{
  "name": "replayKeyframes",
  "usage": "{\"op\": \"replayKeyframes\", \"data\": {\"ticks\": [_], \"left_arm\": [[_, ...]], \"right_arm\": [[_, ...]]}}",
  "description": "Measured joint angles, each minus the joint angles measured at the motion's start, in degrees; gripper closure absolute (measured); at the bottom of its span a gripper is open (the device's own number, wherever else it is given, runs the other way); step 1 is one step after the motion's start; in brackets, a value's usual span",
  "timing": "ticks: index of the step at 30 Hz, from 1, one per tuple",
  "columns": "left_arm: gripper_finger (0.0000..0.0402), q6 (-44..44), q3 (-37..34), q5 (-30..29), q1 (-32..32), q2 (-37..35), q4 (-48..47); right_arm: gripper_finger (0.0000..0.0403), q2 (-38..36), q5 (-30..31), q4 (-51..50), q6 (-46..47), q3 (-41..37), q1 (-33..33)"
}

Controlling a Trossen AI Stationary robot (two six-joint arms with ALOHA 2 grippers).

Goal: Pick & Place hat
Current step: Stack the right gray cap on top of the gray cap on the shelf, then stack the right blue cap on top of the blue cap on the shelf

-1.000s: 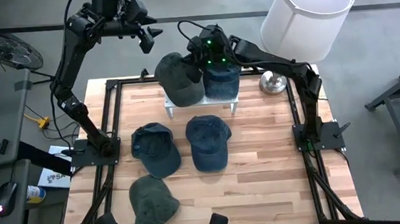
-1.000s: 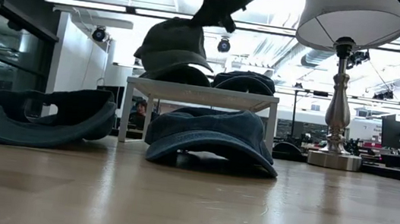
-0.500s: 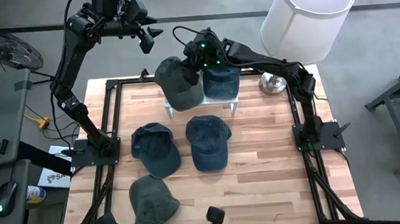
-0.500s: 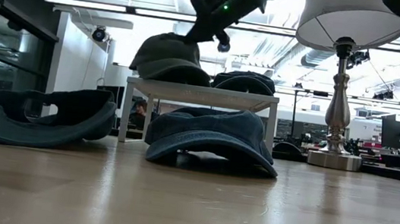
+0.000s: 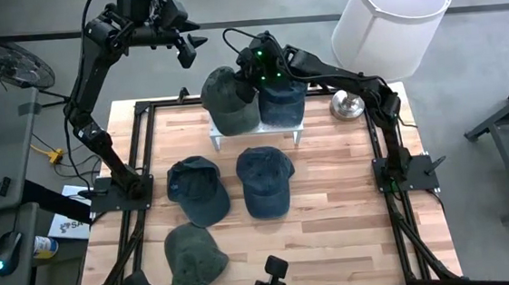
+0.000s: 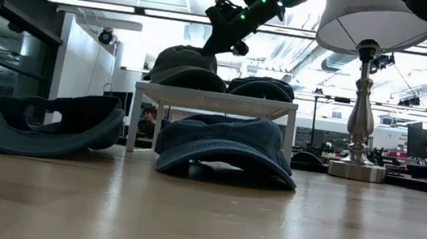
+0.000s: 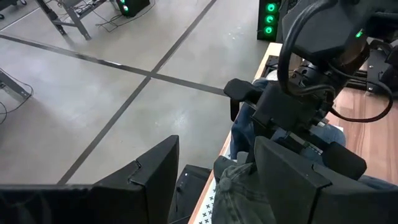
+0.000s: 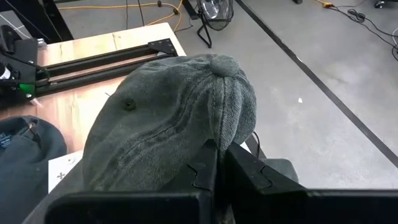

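A grey-green hat (image 5: 230,101) lies on the left part of a small white shelf (image 5: 299,132), beside a dark blue hat (image 5: 281,104). In the low view the green hat (image 6: 184,65) rests with its rim on the shelf top (image 6: 216,97). My right gripper (image 5: 251,75) is over the green hat's crown and starting to open on it; it also shows in the low view (image 6: 216,43). My left gripper (image 7: 214,180) hangs open, high above the table's far left corner (image 5: 188,44), touching nothing. My right gripper (image 8: 217,152) pinches a fold of the green hat's crown (image 8: 222,127), a little below the top button (image 8: 219,62), between its two fingers. It comes slanting down from the table's right side. The hat sits on the shelf, not lifted.
Two dark blue hats (image 5: 197,190) (image 5: 265,180) and another green hat (image 5: 193,257) lie on the wooden table nearer the front. A lamp with a white shade (image 5: 390,9) and a metal base (image 5: 347,106) stands at the far right, close to the right arm.
My right gripper has brought the green hat down: a second ago it hung tilted above the shelf, now it lies flat on the shelf's left part. The gripper is starting to open on the crown. The left arm has kept still.
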Motion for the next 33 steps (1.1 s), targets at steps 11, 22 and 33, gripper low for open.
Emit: {"op": "replayKeyframes", "data": {"ticks": [11,22,33], "left_arm": [[0.0195,-1.1,0.0,0.1,0.0,0.0,0.0],[0.0195,-1.5,0.0,-0.1,0.0,0.0,0.0],[0.0195,-1.5,0.0,-0.1,0.0,0.0,-1.2]], "right_arm": [[0.034,0.1,-3.1,0.3,2.0,0.0,0.1],[0.0199,-0.6,-4.0,1.1,3.6,0.0,-0.4],[0.0178,-6.4,-5.6,-0.6,4.1,0.0,-0.2]]}}
